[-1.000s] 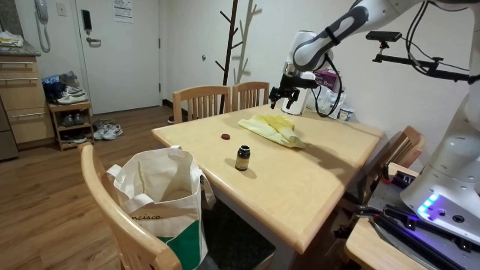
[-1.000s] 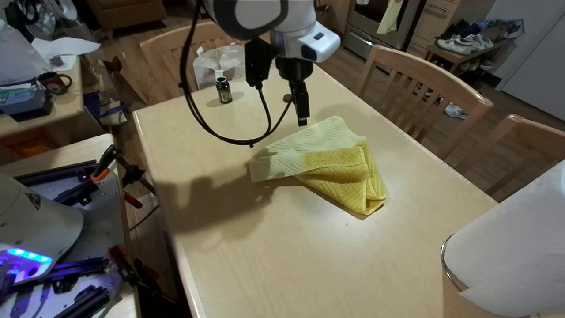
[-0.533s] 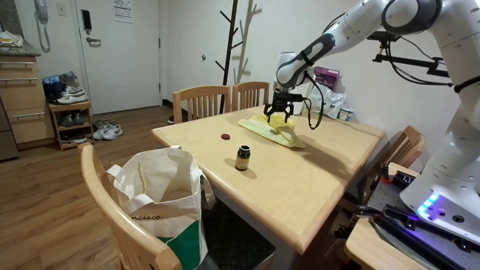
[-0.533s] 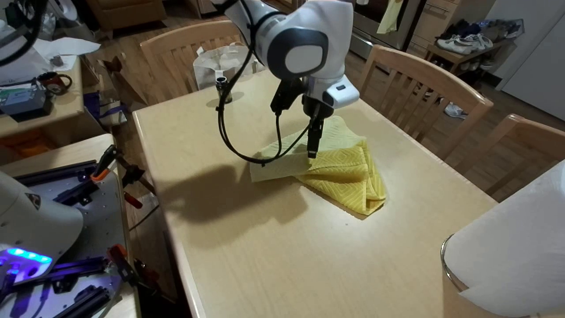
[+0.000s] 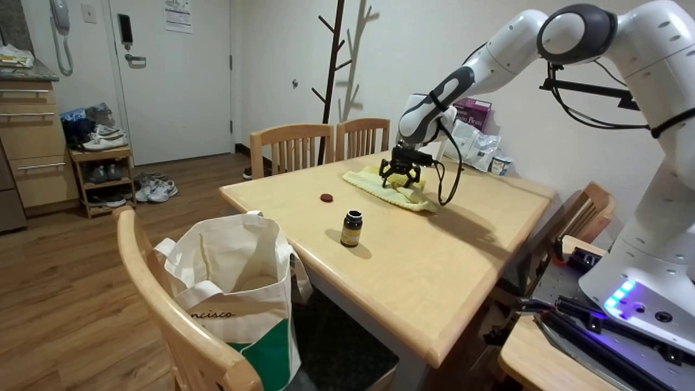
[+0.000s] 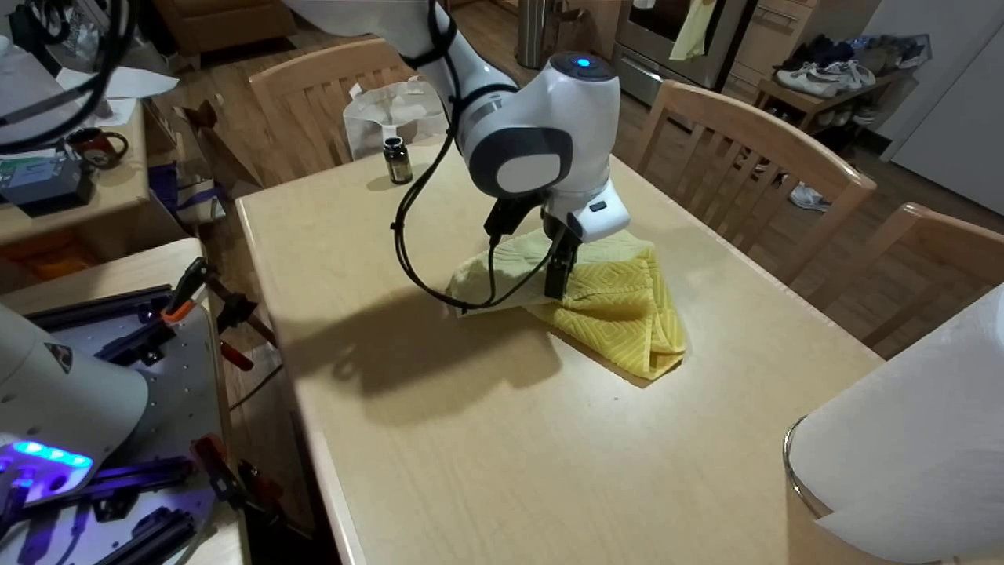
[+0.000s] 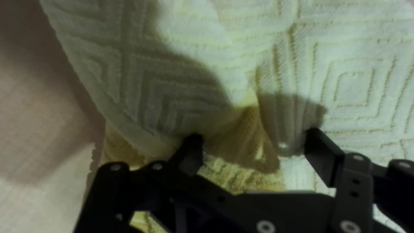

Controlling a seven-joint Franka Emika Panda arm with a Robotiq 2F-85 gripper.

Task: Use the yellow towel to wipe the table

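Your hand (image 7: 254, 137) was low over the yellow towel (image 6: 623, 318), its two fingers (image 7: 323, 157) spread well apart with part of the cloth showing in the gap. The towel lay rumpled and partly folded on the wooden table (image 6: 502, 486). In both exterior views the hand reached down to the cloth; whether the fingertips pressed into it, you could not tell.

Only the wrist view looked down past the fingers: a pale layer patterned with nested squares spread around them, and a deeper yellow fold showed between. The hand's own black linkage covered the bottom of that view. In an exterior view your arm (image 6: 549, 110) and its looping black cable (image 6: 397, 226) stood in front of part of the towel, and the hand showed only from the side.

A dark bottle (image 5: 351, 231) stood upright on the table in both exterior views, well apart from the towel. A small dark red disc (image 5: 326, 198) lay apart from both, visible only in an exterior view. At the far side, a purple box (image 5: 476, 113) was partly behind your arm, with a plastic bag (image 5: 480, 149) and a small tub (image 5: 500, 165) near it. A cream tote bag (image 5: 233, 312) sat on a chair (image 5: 182, 326) at the table's edge. A large white roll (image 6: 902, 447) filled the lower right of an exterior view.
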